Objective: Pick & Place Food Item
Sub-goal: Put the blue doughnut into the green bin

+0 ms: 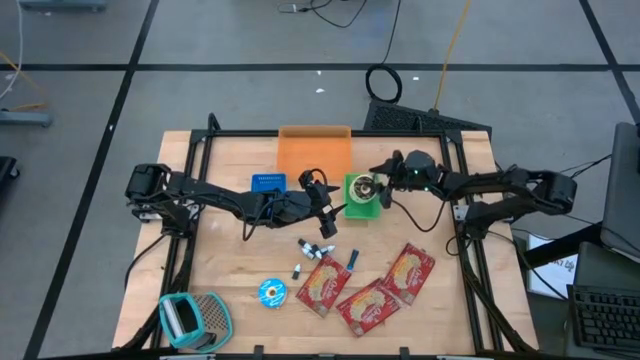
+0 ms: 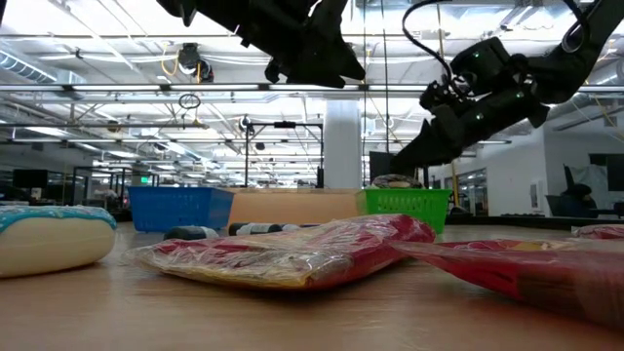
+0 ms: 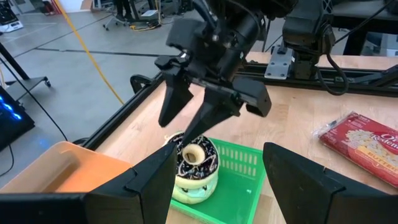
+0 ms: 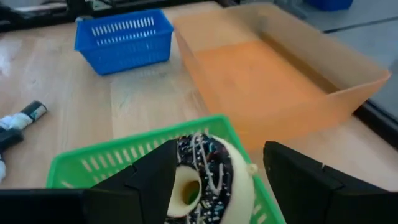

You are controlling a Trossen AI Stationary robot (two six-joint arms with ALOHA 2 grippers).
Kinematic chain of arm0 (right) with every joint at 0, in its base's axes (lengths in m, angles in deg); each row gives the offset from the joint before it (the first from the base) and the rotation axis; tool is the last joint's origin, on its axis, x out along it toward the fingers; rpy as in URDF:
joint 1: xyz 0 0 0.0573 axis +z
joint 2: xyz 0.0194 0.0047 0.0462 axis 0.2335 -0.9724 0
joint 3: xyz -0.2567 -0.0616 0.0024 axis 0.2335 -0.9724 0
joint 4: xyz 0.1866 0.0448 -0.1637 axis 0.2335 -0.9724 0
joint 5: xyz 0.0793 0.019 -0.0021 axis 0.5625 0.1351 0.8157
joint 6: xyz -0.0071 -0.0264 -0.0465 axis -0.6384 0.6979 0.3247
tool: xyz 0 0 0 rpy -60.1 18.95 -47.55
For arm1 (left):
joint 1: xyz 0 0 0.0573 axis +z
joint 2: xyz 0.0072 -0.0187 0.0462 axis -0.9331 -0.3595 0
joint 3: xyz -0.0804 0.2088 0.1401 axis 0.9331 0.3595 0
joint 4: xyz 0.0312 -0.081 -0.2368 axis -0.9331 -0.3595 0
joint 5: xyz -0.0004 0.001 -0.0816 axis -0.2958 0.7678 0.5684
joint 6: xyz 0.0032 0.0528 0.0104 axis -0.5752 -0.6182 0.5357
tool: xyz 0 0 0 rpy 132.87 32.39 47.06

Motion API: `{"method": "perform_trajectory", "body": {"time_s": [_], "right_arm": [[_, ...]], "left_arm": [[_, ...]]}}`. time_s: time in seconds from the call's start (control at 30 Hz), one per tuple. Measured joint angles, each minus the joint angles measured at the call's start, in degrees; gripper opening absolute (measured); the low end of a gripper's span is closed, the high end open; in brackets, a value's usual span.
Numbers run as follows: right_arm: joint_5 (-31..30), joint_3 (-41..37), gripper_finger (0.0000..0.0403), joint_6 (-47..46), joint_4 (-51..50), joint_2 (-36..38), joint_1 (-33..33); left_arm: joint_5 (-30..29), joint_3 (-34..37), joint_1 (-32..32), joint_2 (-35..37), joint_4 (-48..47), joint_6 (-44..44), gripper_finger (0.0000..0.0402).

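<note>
Left hand [image 1: 327, 222] waits open and empty over the wooden counter [image 1: 230, 262], right hand [image 3: 186, 121] open just above the doughnut.
Going left to right: small blue plastic basket [image 1: 268, 183], shallow orange plastic tray [image 1: 314, 152], then the green plastic basket [image 1: 361, 199], where the chocolate-iced ring doughnut [image 4: 202, 173] with white drizzle sits, free between the right hand's spread fingers [image 3: 174, 99].

Two dark jointed arms with black cables and angular fingers
</note>
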Motion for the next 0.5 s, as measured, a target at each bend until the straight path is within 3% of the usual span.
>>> {"method": "perform_trajectory", "body": {"time_s": [0.3,0.5], "right_arm": [[2.62,0.00,0.0227,-10.27,-3.44,7.72,-0.02],[17.29,-0.02,0.0226,-17.89,-3.63,13.25,0.00]], "left_arm": [[0.01,0.00,-0.17,0.00,-2.05,0.89,0.0241],[2.62,0.00,-0.37,0.00,-3.30,5.02,0.0241]]}}
